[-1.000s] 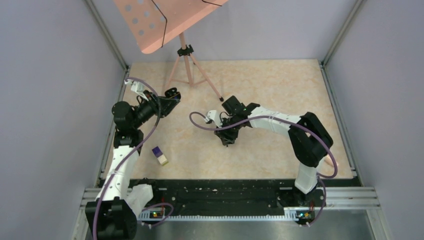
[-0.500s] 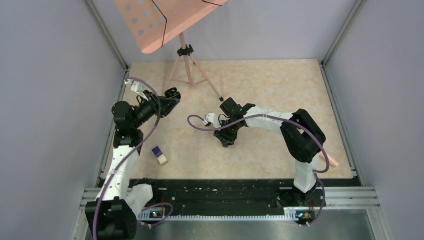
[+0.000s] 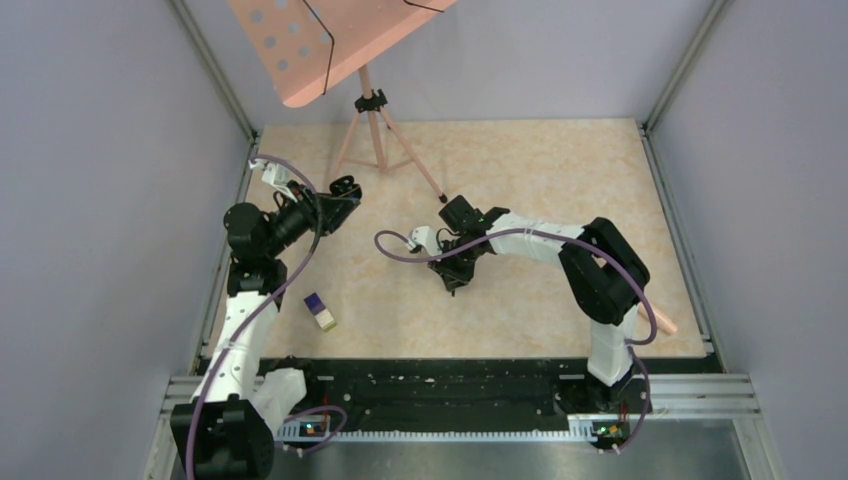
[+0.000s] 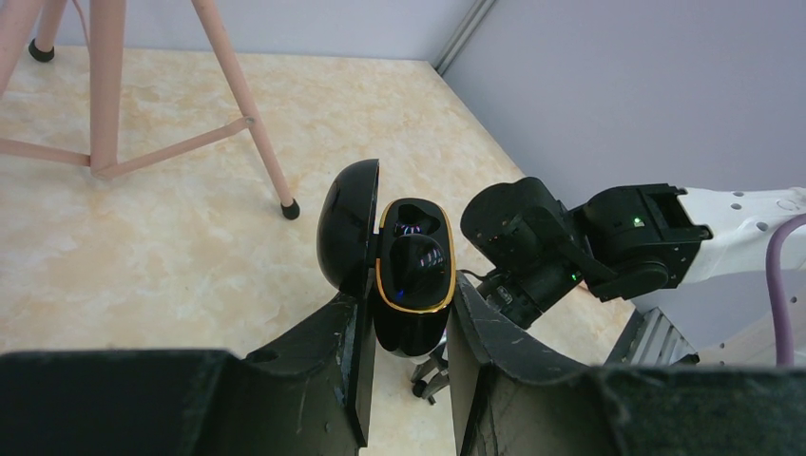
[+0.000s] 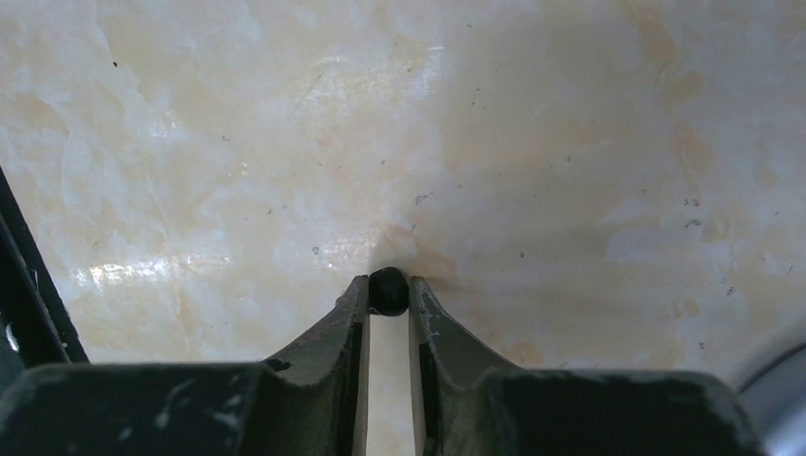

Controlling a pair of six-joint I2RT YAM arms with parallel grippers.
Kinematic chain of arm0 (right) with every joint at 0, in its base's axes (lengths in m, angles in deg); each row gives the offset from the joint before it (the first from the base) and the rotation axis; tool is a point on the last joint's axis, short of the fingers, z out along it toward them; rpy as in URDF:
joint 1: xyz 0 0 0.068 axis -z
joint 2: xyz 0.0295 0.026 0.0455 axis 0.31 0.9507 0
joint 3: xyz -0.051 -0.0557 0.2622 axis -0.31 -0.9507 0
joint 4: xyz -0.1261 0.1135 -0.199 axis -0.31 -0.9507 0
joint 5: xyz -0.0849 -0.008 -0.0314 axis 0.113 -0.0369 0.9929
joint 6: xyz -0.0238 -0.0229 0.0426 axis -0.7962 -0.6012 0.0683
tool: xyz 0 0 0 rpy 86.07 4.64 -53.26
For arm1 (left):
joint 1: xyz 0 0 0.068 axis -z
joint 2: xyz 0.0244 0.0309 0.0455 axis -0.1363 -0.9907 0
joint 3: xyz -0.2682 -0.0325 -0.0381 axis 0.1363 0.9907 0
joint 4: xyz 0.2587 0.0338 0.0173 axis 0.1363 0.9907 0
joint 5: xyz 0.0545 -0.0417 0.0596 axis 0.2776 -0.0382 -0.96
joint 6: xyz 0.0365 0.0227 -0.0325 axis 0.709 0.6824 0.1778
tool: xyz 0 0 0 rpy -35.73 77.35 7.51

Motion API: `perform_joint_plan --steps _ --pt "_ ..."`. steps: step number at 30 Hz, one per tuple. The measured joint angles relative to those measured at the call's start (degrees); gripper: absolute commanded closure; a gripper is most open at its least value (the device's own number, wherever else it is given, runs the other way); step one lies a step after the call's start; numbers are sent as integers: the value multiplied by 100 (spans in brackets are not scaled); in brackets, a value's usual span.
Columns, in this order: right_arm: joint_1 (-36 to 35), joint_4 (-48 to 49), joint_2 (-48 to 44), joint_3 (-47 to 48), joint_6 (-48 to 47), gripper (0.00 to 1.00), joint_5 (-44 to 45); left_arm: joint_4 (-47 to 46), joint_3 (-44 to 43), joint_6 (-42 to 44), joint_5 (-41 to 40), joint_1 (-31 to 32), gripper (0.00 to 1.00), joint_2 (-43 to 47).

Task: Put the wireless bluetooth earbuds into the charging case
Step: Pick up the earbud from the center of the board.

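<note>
Black earbud (image 5: pixel 388 290) is pinched in right claw (image 5: pixel 388 287); left claw (image 4: pixel 409 318) holds charging case (image 4: pixel 414 280).

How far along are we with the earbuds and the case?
Done: the black case is open, lid back, held in the left gripper. In hand: the right gripper is shut on a black earbud down at the table. Left: carry it over and seat it. Whether another bud already sits inside is unclear.

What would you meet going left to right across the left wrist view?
In order: pink tripod legs → glossy black open charging case with gold rim → black-and-white right robot arm.
</note>
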Motion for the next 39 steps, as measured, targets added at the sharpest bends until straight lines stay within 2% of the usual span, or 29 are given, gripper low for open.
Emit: perform_joint_plan --steps 4,11,21,25,29,35,39 --pt "0 35 0 0 4 90 22 -11 20 9 13 0 100 -2" --pt "0 225 0 0 -15 81 214 -52 96 2 107 0 100 -7" --pt "-50 293 0 -4 -72 80 365 -52 118 0 127 0 100 -7" --pt "-63 295 0 -7 -103 86 402 -52 127 2 131 0 100 -7" --pt "-66 306 -2 -9 -157 100 409 -52 144 2 164 0 100 -7" --pt "-74 396 -142 -129 -254 100 605 -146 238 2 278 0 100 -42" --pt "-74 332 -702 -291 -374 100 767 -387 328 -55 422 13 100 -229"
